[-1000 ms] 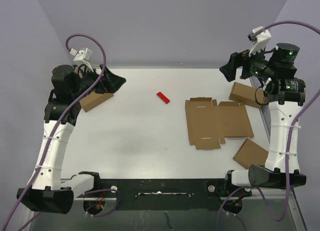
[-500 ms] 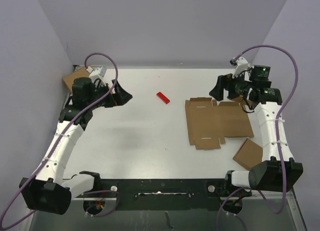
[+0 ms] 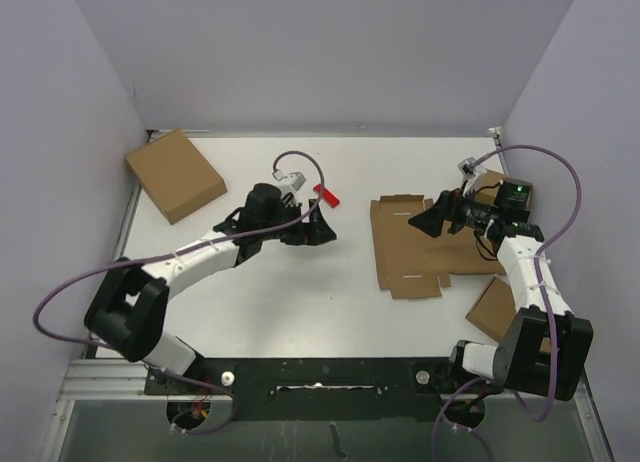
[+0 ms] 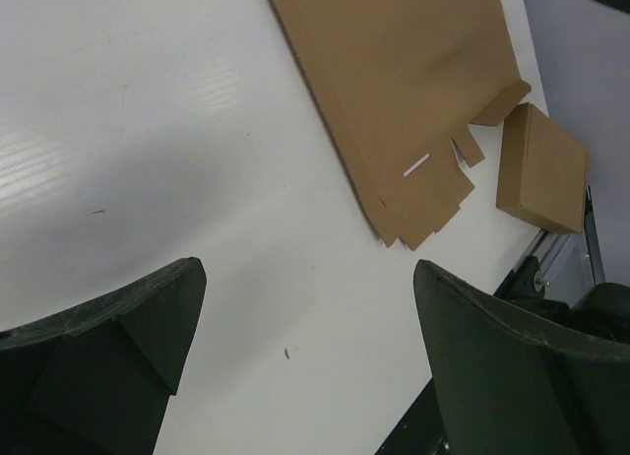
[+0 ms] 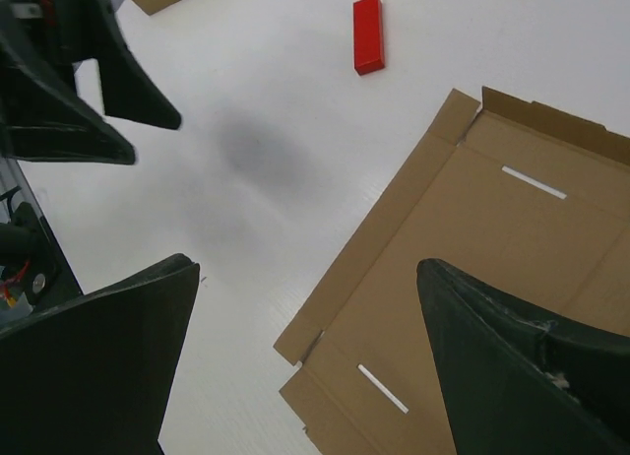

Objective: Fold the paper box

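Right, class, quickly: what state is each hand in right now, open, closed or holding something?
Left hand: open, holding nothing.
Right hand: open, holding nothing.

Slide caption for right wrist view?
Right gripper, fingers open, above the flat paper box; red block and left gripper beyond.

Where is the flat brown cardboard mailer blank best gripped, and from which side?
Probably the long left edge of the brown cardboard mailer blank, approached low from the left by the left claw. It lies flat, so nothing stands up to pinch from above; that edge faces bare white table, while closed brown cardboard boxes crowd its right side.
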Controlling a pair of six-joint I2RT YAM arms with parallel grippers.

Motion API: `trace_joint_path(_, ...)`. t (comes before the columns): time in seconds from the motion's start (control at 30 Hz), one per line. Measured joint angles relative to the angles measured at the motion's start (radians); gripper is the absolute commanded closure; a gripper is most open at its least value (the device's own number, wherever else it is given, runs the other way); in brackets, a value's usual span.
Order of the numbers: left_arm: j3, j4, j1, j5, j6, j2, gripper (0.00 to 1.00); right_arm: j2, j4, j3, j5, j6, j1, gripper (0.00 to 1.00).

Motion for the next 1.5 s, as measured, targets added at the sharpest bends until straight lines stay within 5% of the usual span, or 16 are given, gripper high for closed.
trace_joint_path(0.17, 0.121, 0.15, -0.015, 0.039, -0.029, 0.292, 0.19, -0.013, 0.051, -0.002, -0.058, -0.002, -0.011, 0.02)
trace_joint_path(0.57, 0.776, 0.285, -0.019, 0.103, -0.077, 0.902, 0.36, -0.03, 0.08, 0.002, -0.074, -0.025, -0.018, 0.02)
trace_joint_path(1.07, 1.146, 0.061, -0.02, 0.189, -0.009, 1.125, 0.47, -0.03, 0.041, 0.04, -0.049, -0.066, -0.018, 0.02)
trace_joint_path(1.5, 1.386, -0.104, -0.043, 0.234, 0.049, 1.263, 0.82, -0.03, 0.015, 0.043, -0.023, -0.087, -0.019, 0.02)
